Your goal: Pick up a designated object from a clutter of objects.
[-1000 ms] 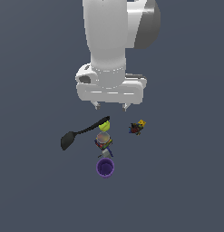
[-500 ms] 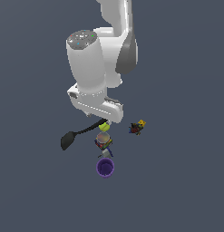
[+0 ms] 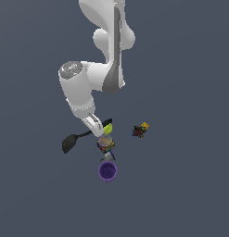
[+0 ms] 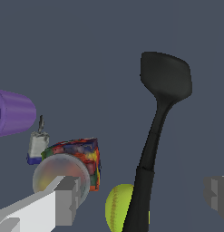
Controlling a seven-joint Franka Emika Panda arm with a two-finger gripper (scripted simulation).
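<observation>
Exterior view: the arm has swung and tilted since the earlier frames, when the hand hung level above the clutter; the gripper (image 3: 98, 125) is still well above the handle of the black spatula (image 3: 74, 140). Its broad head lies on the table (image 3: 181, 194) out toward the exterior view's left of the gripper. The yellow-green ball (image 3: 107, 129) appears just beside the gripper, the multicoloured can (image 3: 105, 143) just below it in the picture, the purple cup (image 3: 107, 171) farther on, and the red-yellow toy (image 3: 140, 130) well apart toward the exterior view's right. None of these objects appears displaced from its earlier place. Wrist view: the gripper (image 4: 143, 197) is open, one fingertip (image 4: 68, 199) near the can (image 4: 75, 165), the other at the frame edge, and the spatula (image 4: 163, 90) handle passes between them, partly in front of the ball (image 4: 117, 206). The cup (image 4: 13, 112) lies beyond the can. The change suggests that the approach is still under way; lowering to the handle would be the next step.
</observation>
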